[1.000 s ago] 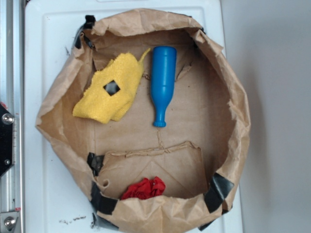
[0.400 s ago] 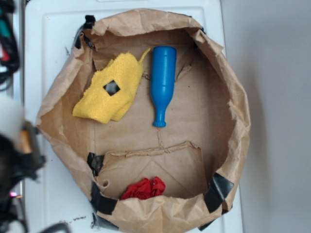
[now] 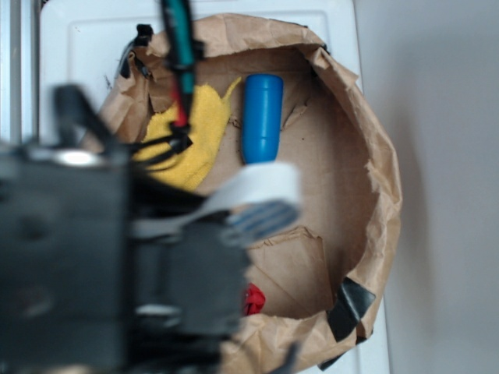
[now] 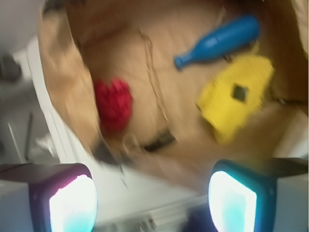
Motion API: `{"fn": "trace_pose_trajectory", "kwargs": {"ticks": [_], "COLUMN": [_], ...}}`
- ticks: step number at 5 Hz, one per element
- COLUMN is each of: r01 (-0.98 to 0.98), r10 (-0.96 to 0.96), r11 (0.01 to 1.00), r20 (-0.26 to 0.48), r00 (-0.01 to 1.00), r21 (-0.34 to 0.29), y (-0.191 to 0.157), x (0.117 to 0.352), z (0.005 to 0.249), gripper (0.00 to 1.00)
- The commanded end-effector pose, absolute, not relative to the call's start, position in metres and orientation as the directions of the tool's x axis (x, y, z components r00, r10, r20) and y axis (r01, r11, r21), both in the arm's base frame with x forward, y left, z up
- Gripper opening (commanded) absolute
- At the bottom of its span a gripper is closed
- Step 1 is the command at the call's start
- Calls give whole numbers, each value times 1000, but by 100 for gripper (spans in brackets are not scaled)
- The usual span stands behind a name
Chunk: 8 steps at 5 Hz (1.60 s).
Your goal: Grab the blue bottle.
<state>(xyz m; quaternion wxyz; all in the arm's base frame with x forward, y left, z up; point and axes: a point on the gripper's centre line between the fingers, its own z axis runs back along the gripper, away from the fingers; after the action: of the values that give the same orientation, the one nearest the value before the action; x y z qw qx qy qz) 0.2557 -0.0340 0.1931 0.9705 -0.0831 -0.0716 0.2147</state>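
The blue bottle (image 3: 261, 117) lies on its side on the floor of a brown paper bag (image 3: 374, 156), beside a yellow cloth (image 3: 204, 128). Its neck is hidden in the exterior view behind my blurred arm (image 3: 93, 257). In the wrist view the whole blue bottle (image 4: 219, 41) shows at the top right, neck pointing left, above the yellow cloth (image 4: 236, 94). My gripper (image 4: 152, 203) is open, its two fingers wide apart with nothing between them. It hangs over the bag's near rim and the white surface, well short of the bottle.
A crumpled red object (image 4: 112, 104) lies in the bag near its rim, also partly seen as the red object (image 3: 254, 298) in the exterior view. The bag's rolled paper walls (image 4: 67, 96) ring the floor. The bag rests on a white tray (image 3: 86, 47).
My arm has swept in from the left edge and now covers the bag's lower left, hiding the bottle's neck. The bottle, cloth and red object have not moved.
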Motion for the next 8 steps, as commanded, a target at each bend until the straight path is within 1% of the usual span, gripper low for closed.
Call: {"fn": "trace_pose_trajectory", "kwargs": {"ticks": [1,5,6,7,8], "r01": [-536,-536,-532,-545,-513], "r10": [569,569,572,590,555], "r11": [815,815,815,806,831], "r20": [126,126,172,243,254], "r00": [813,813,802,770,792], "r21": [-222,-222,-230,-230,-218], "y": [7,7,12,19,23], "x": [303,303,304,302,304], "z": [177,177,160,144,134], "gripper": [100,100,100,100,100]}}
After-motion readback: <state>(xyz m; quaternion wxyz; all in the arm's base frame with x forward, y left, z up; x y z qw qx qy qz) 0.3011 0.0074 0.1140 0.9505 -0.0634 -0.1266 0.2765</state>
